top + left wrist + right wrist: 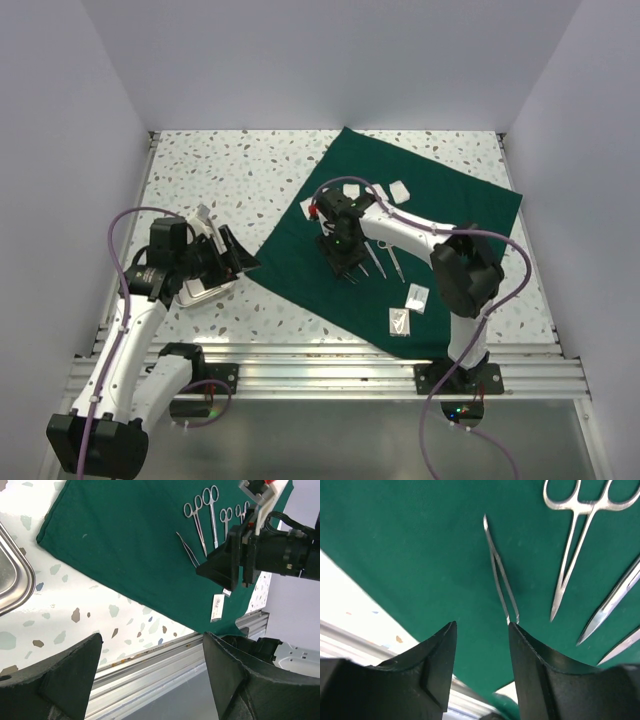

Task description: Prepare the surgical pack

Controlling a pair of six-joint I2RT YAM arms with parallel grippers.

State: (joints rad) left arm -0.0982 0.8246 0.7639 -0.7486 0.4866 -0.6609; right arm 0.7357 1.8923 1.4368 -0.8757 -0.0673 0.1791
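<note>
the dark green cloth [455,200] lies spread flat and skewed on the right half of the speckled table [230,170], one corner pointing left toward the left arm. a row of steel instruments lies in its middle. from above they are thin slivers, half hidden by the right arm. the right wrist view makes them clear: slim tweezers [499,572] lie bare on the cloth, beside ring-handled forceps [574,545] and more pointed tips [615,600] at the right edge. the left wrist view shows at least four ring-handled instruments [197,520] side by side.

white gauze packets [417,298] lie on the cloth near its front edge, and more near its far corner [400,190]; only the top view shows both groups. one packet [217,607] carries small print, too small to read.

the right gripper [482,650] hangs low over the cloth, jaws partly apart and grasping nothing. the near end of the tweezers lies right at the tip of one finger [535,670]; whether they touch i cannot tell.

the steel tray [12,575] sits on the bare table left of the cloth, apart from it. from above it is mostly hidden under the left gripper [235,255], whose jaws are spread wide and hold nothing.
</note>
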